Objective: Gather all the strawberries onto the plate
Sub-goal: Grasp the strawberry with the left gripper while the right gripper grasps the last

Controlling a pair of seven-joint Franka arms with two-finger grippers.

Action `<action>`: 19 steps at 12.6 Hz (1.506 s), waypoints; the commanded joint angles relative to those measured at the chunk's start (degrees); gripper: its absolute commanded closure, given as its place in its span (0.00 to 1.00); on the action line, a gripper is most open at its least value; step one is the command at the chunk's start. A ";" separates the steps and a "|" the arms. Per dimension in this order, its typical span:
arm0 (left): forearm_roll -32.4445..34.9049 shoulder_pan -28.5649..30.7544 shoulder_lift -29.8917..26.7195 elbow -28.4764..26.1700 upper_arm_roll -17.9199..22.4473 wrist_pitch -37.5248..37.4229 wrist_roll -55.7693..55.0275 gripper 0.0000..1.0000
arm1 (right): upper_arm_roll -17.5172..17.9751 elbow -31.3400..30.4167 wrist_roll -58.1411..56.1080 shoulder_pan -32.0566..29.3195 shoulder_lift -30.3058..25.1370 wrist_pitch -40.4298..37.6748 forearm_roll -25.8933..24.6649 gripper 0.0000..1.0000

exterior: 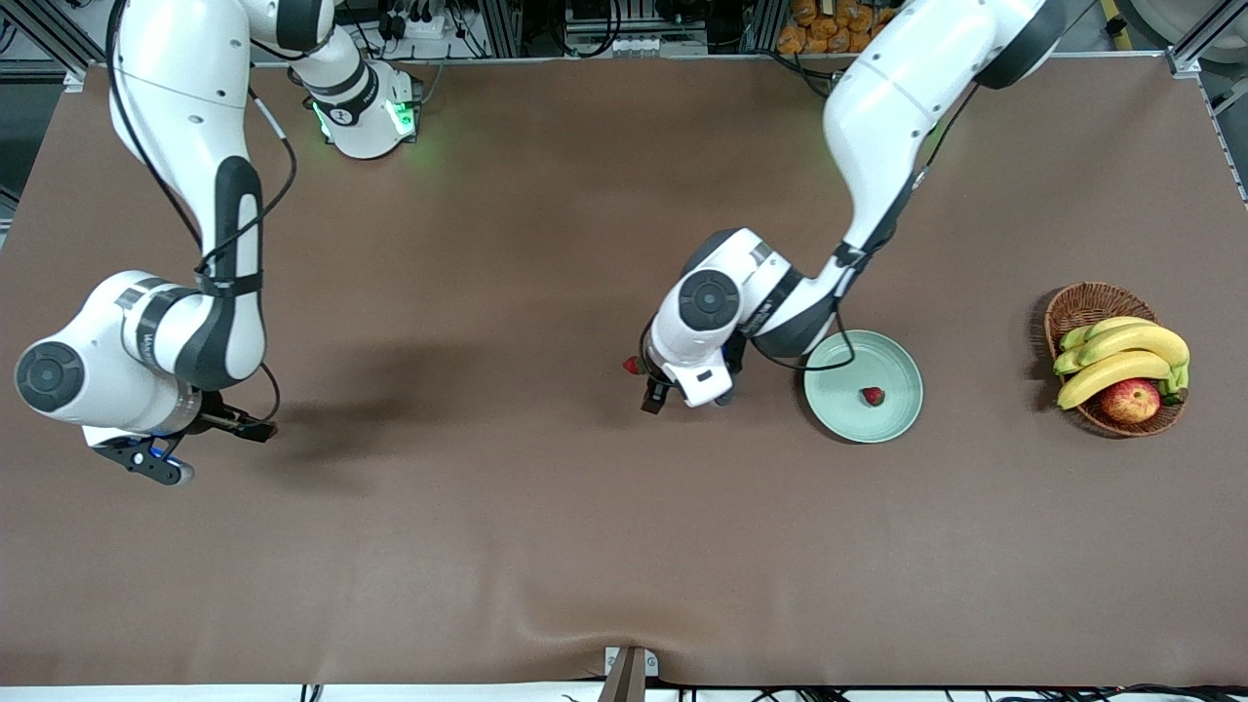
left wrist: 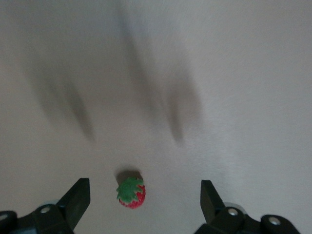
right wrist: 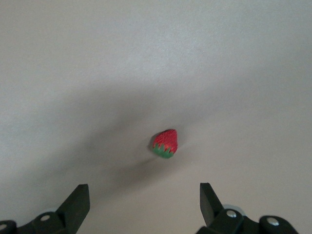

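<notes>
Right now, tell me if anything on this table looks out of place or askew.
Nothing is spilled or damaged. One strawberry sits in the plate. Two lie loose on the table: one under the open left end effector, another under the open right end effector. The basket of fruit looks tidy.

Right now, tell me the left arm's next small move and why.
Probably lower the left gripper straight down, then close: its fingers stand open astride a small red strawberry with a green leafy top lying on the brown table, beside the pale mint-green round plate.
</notes>
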 commanded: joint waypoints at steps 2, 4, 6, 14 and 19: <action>0.01 -4.39 0.60 1.36 2.62 0.40 -7.78 0.00 | 3.69 -1.18 -2.72 -3.88 0.38 4.58 2.18 0.00; 0.01 -4.74 1.56 1.36 2.62 0.40 -8.41 0.00 | 8.43 -1.09 -2.55 -8.80 1.17 8.79 2.18 0.00; -0.08 -4.74 2.36 1.36 2.62 0.40 -8.41 0.00 | 13.53 -1.09 -2.54 -14.77 1.79 11.70 2.26 0.00; -0.34 -5.27 4.29 1.72 2.62 3.03 -8.41 0.25 | 17.59 -1.18 -1.58 -17.70 1.70 11.01 2.53 0.00; 0.10 -5.18 5.17 1.72 2.71 5.06 -7.71 1.00 | 18.04 -1.27 -1.14 -17.70 1.79 10.66 2.44 0.00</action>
